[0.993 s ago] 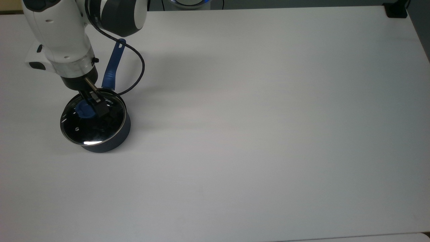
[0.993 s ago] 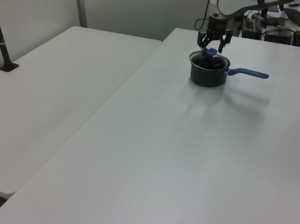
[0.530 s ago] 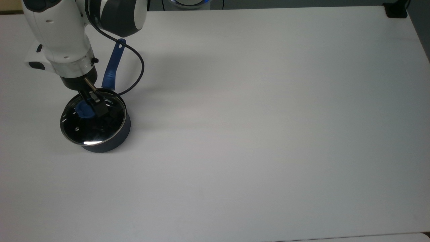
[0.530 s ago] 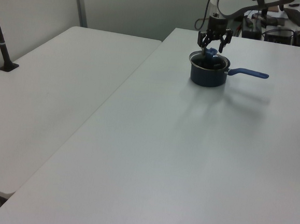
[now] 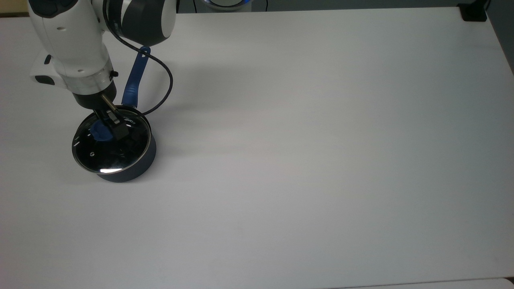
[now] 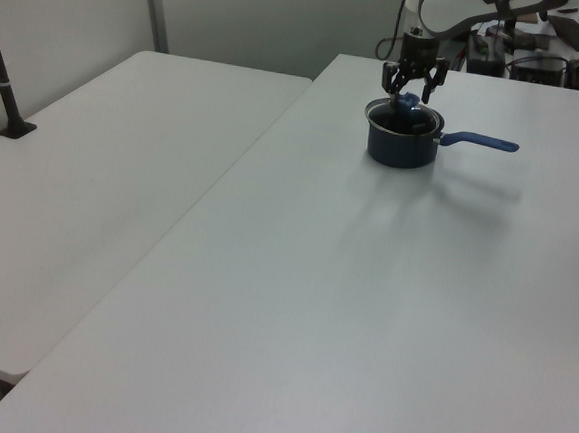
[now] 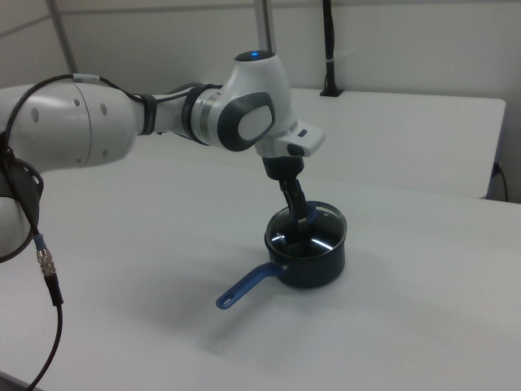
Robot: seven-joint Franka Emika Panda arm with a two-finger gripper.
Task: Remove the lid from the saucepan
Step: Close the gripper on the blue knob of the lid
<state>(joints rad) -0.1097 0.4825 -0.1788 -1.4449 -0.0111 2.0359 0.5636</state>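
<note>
While the gripper (image 5: 105, 127) straddles the blue knob (image 5: 98, 132), the lid (image 5: 111, 144) sits on the saucepan (image 7: 307, 252), near the top view's left edge of the table (image 5: 321, 140).
Fingers (image 6: 389, 78) look spread w/ knob between, nothing gripped yet, I'd judge. To do it well: centre on knob, close firmly, lift straight up so rim clears evenly. Pad-to-knob contact is hard to make out; pan inside hidden by glare.

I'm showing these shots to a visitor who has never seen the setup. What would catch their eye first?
Most striking is the big white robot arm reaching down over the saucepan, near the top view's left edge, on a white table. Its end effector is at the blue knob of the glass lid, which sits on the pan. The pan's long blue handle is also noticeable.
</note>
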